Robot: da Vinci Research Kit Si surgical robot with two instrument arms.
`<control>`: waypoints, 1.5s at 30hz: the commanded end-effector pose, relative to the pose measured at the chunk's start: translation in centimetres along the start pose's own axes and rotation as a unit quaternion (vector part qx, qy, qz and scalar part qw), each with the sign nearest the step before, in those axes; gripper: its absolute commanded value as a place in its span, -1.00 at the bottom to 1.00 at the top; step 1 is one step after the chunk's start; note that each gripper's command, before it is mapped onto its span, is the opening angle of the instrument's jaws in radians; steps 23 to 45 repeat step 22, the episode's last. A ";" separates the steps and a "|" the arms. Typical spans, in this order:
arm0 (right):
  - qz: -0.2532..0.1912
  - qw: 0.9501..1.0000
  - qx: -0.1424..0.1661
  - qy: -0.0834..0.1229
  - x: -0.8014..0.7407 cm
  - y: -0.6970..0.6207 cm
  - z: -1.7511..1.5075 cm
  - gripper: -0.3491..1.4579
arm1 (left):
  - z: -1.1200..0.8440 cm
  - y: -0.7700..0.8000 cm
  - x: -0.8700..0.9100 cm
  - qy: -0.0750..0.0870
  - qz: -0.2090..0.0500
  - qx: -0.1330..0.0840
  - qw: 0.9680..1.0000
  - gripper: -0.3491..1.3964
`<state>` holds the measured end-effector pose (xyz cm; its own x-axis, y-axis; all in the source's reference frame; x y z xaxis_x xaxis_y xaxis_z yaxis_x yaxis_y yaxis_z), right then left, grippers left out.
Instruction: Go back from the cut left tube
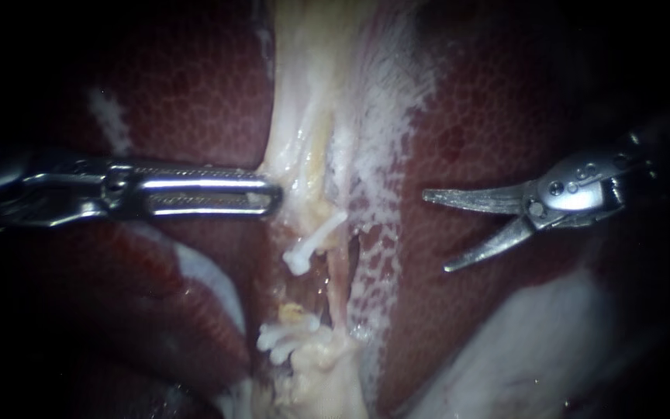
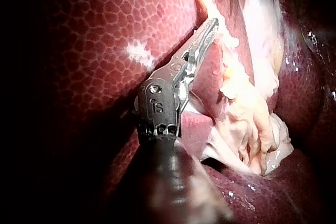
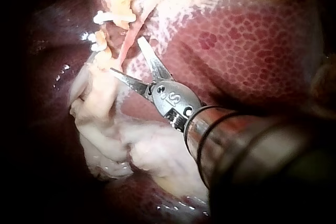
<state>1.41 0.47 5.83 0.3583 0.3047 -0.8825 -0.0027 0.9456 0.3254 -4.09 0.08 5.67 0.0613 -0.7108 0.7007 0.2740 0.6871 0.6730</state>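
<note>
In the endoscope view, a pale band of tissue (image 1: 312, 116) runs down between the dark red liver lobes (image 1: 195, 93). The left tube is cut. Its upper stump carries a white clip (image 1: 316, 240) and its lower stump carries white clips (image 1: 282, 338), with a gap between the stumps. Beside it a thin pink tube (image 1: 340, 279) is whole. My left instrument (image 1: 269, 195) is shut on the pale band's edge, also seen from the left wrist (image 2: 209, 27). My right instrument (image 1: 436, 231) has curved blades standing open over the liver, well right of the tubes and holding nothing. From the right wrist (image 3: 127, 55), its blades lie near the pink tube (image 3: 125, 51).
Whitish frayed membrane (image 1: 378, 155) covers the liver just right of the band. A pale glistening lobe (image 1: 537, 349) lies at the lower right, below the right instrument. The lower stump ends in a lump of pale fatty tissue (image 1: 323, 380).
</note>
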 end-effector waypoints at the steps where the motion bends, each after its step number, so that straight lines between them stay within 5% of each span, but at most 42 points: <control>1: 0.000 1.000 -0.001 0.000 0.00 0.00 0.00 0.97 | 0.00 0.00 0.00 0.000 0.000 0.000 1.000 -1.00; 45: 0.001 1.000 -0.003 0.001 0.00 0.01 0.02 0.97 | 0.03 0.00 0.06 0.006 0.005 0.001 1.000 -1.00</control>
